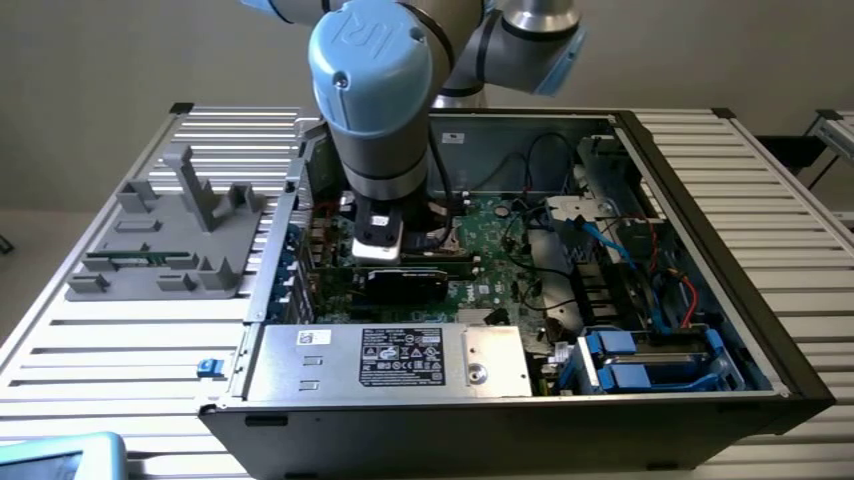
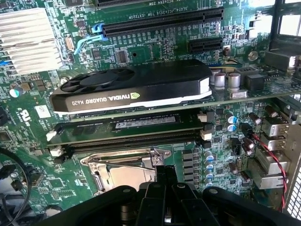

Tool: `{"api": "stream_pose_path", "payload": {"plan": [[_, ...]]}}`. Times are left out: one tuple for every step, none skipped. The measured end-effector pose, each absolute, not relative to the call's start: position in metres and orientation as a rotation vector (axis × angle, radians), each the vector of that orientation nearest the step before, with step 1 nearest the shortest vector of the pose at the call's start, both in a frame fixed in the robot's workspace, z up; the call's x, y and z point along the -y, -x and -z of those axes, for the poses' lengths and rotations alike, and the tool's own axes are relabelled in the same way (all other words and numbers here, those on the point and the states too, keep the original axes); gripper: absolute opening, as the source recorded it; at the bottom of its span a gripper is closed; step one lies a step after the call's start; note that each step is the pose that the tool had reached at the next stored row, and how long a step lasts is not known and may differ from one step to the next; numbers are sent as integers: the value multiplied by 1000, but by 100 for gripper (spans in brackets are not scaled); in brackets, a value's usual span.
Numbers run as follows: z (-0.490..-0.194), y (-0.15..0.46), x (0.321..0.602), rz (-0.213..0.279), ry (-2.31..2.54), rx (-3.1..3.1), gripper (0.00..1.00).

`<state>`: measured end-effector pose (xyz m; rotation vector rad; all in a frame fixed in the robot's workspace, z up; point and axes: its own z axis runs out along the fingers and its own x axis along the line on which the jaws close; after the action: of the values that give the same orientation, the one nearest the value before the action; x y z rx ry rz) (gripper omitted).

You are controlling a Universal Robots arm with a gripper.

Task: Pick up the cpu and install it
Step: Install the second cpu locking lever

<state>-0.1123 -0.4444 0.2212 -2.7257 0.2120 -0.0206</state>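
My gripper (image 2: 164, 175) hangs low over the motherboard (image 2: 141, 52), with its dark fingers pressed together and nothing visible between them. Just beyond the fingertips lies the CPU socket with its silver metal frame (image 2: 123, 159). Inside the frame is a flat, pale grey-tan surface (image 2: 124, 178), half hidden by the gripper. I cannot tell whether that surface is the cpu. In the exterior view the arm's wrist (image 1: 378, 235) reaches down into the open computer case, near the middle of the board.
A black Nvidia graphics card (image 2: 134, 87) and a memory stick (image 2: 127, 126) stand just past the socket. A finned heatsink (image 2: 28, 40) is nearby. The silver power supply box (image 1: 387, 355) and blue drive bays (image 1: 641, 365) fill the case front. A grey parts fixture (image 1: 167, 240) sits outside the case.
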Motion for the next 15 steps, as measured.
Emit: {"api": "stream_pose_path", "payload": {"plan": [[-220,112,444,18,2726,-212,12],[-219,113,444,17,2726,-213,12],[-218,113,444,15,2726,-213,12],[-217,113,444,13,2726,-214,12],[-216,113,444,11,2726,-214,12],[-216,114,444,9,2726,-214,12],[-215,114,444,7,2726,-215,12],[-214,114,444,5,2726,-215,12],[-213,114,444,4,2726,-216,12],[-212,114,444,2,2726,-216,12],[-211,115,444,0,2727,-216,12],[-210,115,444,-1,2727,-217,12],[-209,115,444,-3,2727,-217,12],[-208,115,444,-4,2727,-217,12],[-207,115,443,-5,2727,-217,12]]}}
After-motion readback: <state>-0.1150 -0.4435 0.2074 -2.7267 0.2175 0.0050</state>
